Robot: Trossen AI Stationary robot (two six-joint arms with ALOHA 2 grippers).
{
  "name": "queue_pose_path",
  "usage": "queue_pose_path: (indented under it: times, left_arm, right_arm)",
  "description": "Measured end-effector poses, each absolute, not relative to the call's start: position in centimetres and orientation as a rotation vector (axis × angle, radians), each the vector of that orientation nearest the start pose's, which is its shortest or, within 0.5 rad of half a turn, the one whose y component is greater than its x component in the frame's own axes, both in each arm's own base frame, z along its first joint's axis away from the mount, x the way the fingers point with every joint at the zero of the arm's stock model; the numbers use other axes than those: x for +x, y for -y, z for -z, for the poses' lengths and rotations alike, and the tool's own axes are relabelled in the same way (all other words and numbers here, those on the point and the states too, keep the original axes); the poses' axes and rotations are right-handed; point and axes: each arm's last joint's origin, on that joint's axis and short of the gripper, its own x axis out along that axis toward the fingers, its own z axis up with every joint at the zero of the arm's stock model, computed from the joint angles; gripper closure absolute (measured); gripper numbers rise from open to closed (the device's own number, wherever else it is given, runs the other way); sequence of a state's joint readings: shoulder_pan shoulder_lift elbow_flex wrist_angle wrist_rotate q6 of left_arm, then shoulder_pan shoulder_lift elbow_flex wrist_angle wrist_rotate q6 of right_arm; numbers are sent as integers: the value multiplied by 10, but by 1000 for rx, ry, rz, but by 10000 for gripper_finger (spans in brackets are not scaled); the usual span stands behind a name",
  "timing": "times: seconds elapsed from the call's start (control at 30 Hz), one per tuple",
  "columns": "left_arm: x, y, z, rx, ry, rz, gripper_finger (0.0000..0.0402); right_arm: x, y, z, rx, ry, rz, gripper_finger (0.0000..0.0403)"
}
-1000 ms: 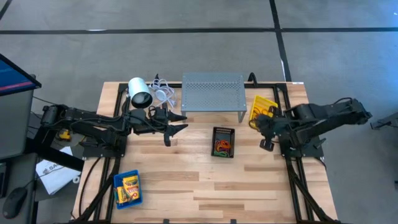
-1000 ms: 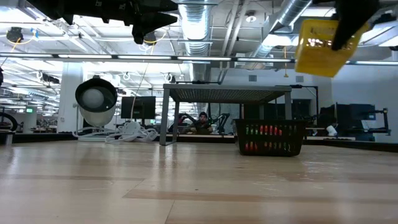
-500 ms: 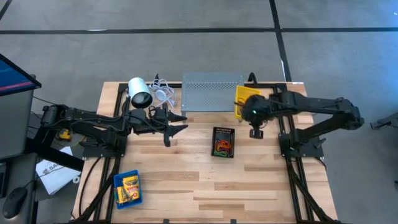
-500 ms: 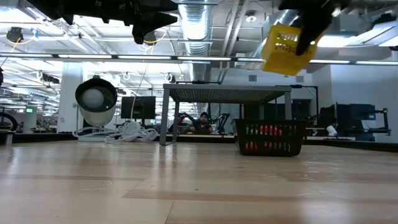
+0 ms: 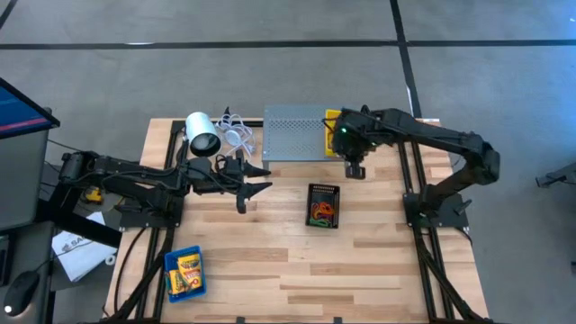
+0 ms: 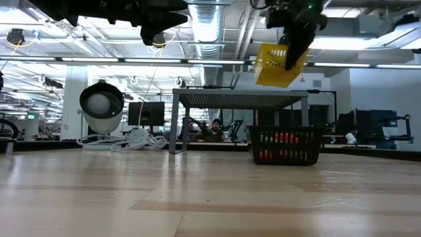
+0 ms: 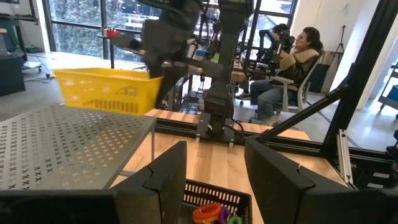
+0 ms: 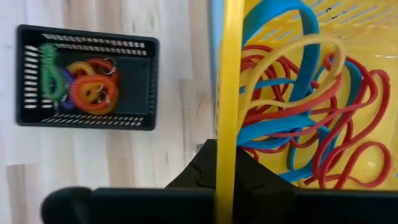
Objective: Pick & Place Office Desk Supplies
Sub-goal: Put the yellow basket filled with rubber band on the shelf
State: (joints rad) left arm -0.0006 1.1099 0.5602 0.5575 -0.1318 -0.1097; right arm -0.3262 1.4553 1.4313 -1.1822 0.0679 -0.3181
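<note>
the yellow bin (image 6: 279,64) has slotted walls and holds red, blue and yellow rubber bands (image 8: 311,134). the black bin (image 5: 323,205), also slotted, shows coiled orange, green and purple loops (image 8: 84,84). the blue bin (image 5: 184,273) carries yellow crayon boxes (image 5: 188,265) with green and red print. the stand (image 5: 294,132) is grey metal, dotted with small holes. the cylinder (image 5: 202,133) and its cable (image 5: 236,133) are white. the table (image 5: 270,261) is pale striped wood, and both arms are black.

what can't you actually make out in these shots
- Yellow bin: in the high view, mostly covered by the right gripper and its arm.
- Blue bin: missing from the low view; too small above to count its contents.
- Black bin: cut off by the left wrist view's bottom edge.
</note>
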Motion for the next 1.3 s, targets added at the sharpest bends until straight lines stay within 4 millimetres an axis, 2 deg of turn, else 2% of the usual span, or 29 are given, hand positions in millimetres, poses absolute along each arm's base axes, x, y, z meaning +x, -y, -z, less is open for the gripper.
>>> queue_pose_path:
  times: [0.27,0.47,0.6,0.87,1.3]
  left_arm:
    - [239,-4,-264,-61,9,-131,243]
    - [239,-4,-263,-60,5,-131,243]
    - [239,-4,-262,-56,-7,-134,243]
    - [239,-4,-261,-55,-23,-135,243]
    - [239,-4,-258,-53,-49,-136,243]
  right_arm:
    - [263,121,-313,-101,-1298,150,403]
    - [262,135,-308,-58,-1292,131,403]
    - [262,140,-306,-36,-1288,138,399]
    - [267,145,-298,-16,-1311,134,345]
    - [269,146,-293,23,-1322,153,337]
